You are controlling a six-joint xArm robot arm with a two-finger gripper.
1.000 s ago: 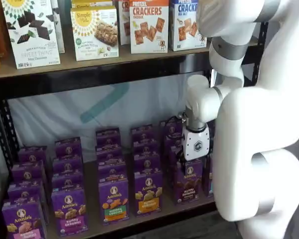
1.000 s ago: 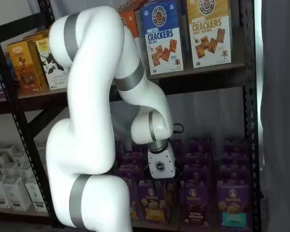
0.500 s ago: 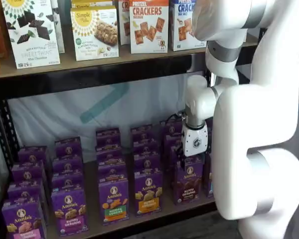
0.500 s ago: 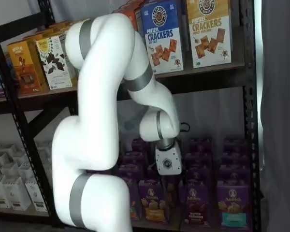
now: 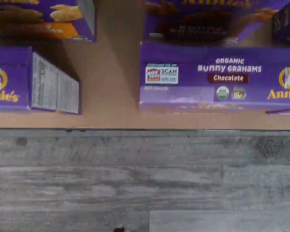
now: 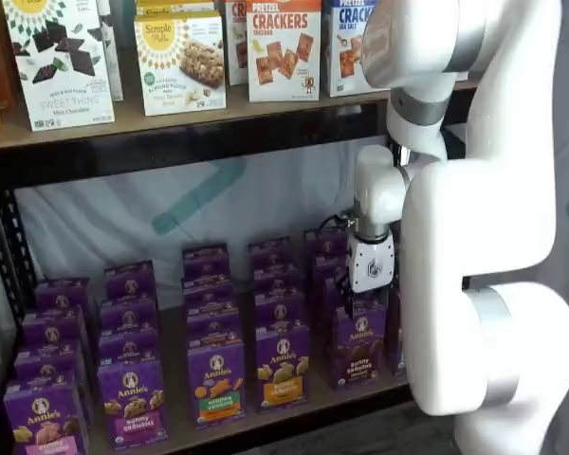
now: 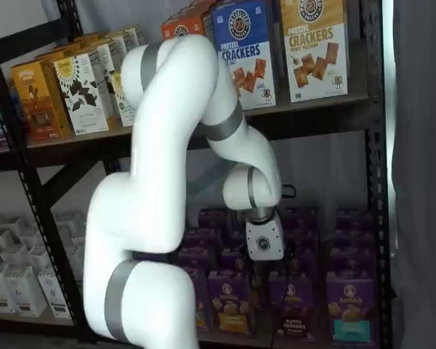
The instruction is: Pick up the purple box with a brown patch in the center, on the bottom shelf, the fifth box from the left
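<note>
Tool [image 6: 364,301] hangs just above the purple box [image 6: 358,347].

The gripper [image 6: 368,296] hides its fingers behind its white body; the purple box [image 6: 359,347] is partly covered

A mock shop aisle: a black metal rack [image 6: 5,256] with wooden boards holds rows of purple Annie's cartons [image 6: 216,379] below, cracker boxes [image 7: 243,54] above, facing outward over grey plank flooring [image 5: 135,179].
</note>
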